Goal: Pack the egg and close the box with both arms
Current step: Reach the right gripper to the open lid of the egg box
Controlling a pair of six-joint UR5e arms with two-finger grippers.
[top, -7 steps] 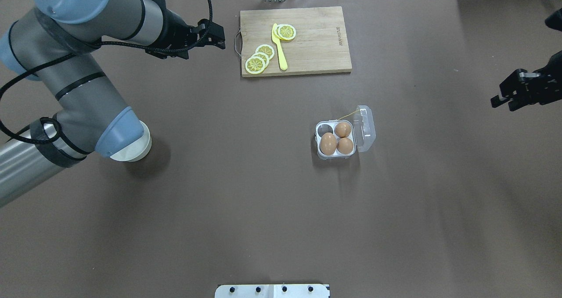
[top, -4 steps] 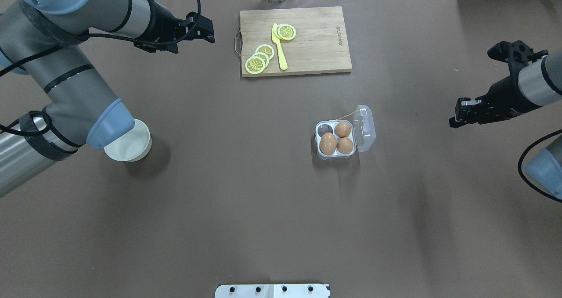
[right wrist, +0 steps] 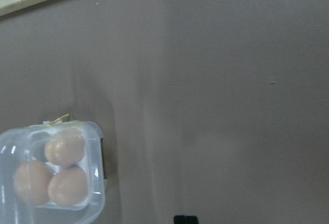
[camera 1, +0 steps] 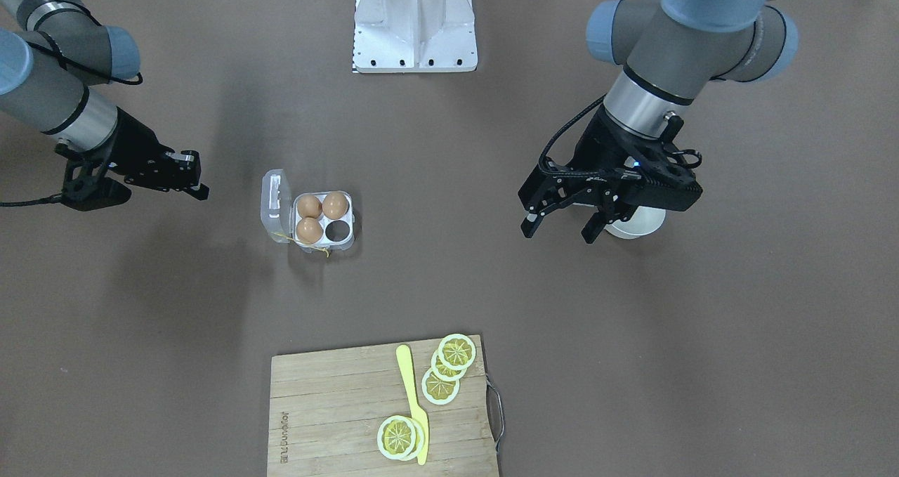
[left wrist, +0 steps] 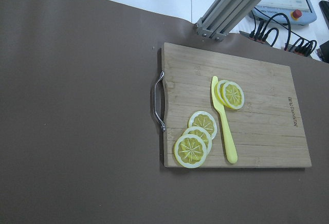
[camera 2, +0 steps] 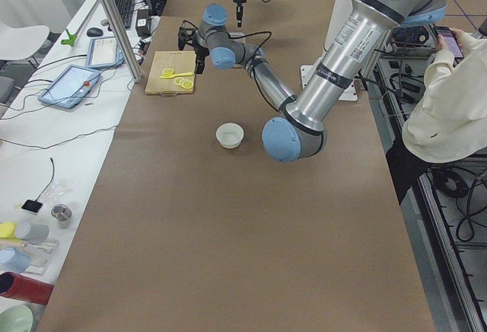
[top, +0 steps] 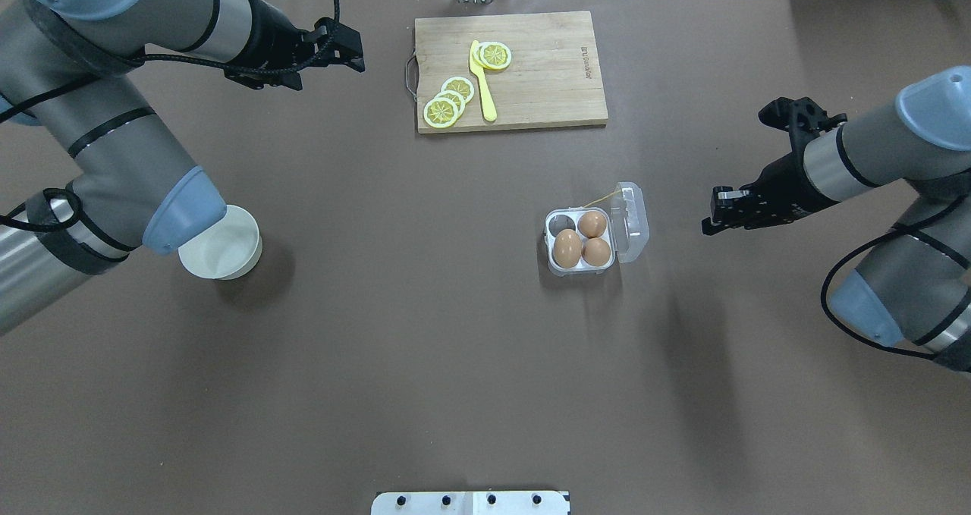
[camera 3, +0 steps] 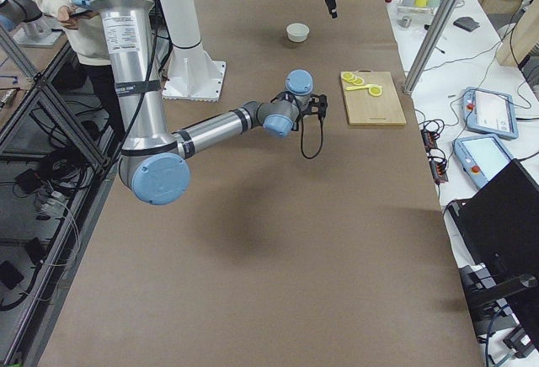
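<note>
Box (top: 631, 215) near right end effector (top: 711, 213) (apart)

At the far edge of my desk (top: 425, 363) lies a wooden cutting board (top: 546, 83), its metal handle (top: 410, 75) toward my left. On it, a yellow plastic knife (top: 485, 94) lies between three overlapping lemon slices (top: 449, 101) and two more (top: 494, 55) at its blade. A white bowl (top: 227, 246) stands well apart, on my left.
</note>
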